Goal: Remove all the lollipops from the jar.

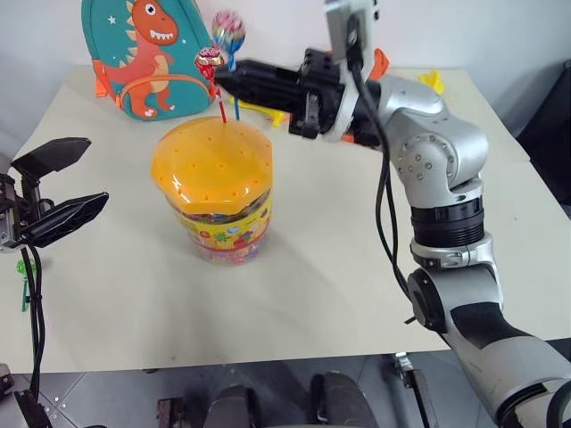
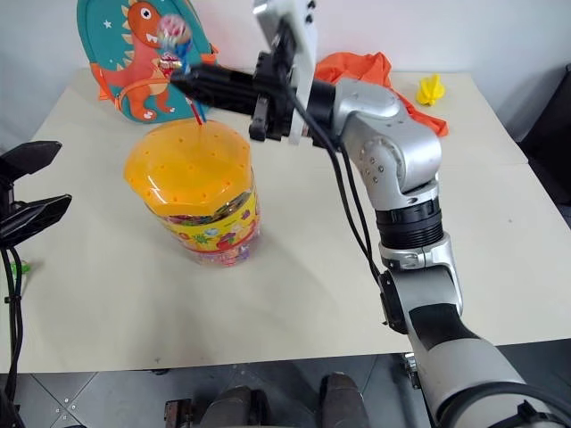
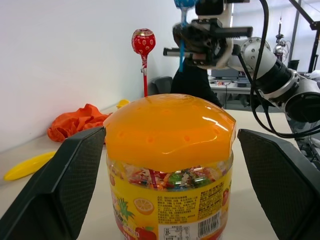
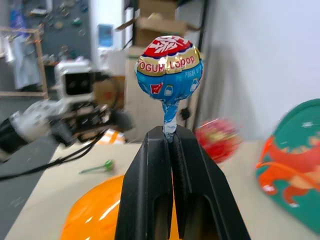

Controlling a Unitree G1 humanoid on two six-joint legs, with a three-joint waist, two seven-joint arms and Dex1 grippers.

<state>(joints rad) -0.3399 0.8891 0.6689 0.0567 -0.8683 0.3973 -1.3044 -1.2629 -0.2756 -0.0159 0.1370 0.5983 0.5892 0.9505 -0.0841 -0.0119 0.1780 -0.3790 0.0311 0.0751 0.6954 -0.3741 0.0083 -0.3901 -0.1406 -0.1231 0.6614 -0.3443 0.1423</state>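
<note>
The jar (image 1: 219, 209), clear with a domed orange lid (image 1: 211, 165), stands mid-table. A red lollipop (image 1: 209, 62) stands upright with its stick in the lid. Above the lid's far side my right gripper (image 1: 221, 80) is shut on the stick of a blue lollipop (image 4: 169, 67), and the stick's lower end looks just clear of the lid. A green lollipop (image 1: 24, 267) lies on the table at the far left. My left gripper (image 1: 96, 171) is open, level with the jar on its left, and its fingers (image 3: 65, 185) point toward the jar from some distance.
A teal dinosaur backpack (image 1: 143, 53) stands at the table's back left, close behind the lollipops. An orange cloth (image 2: 357, 67) lies at the back right and a yellow banana (image 2: 432, 89) behind the jar. The beige table (image 1: 339, 267) has bare room in front of and right of the jar.
</note>
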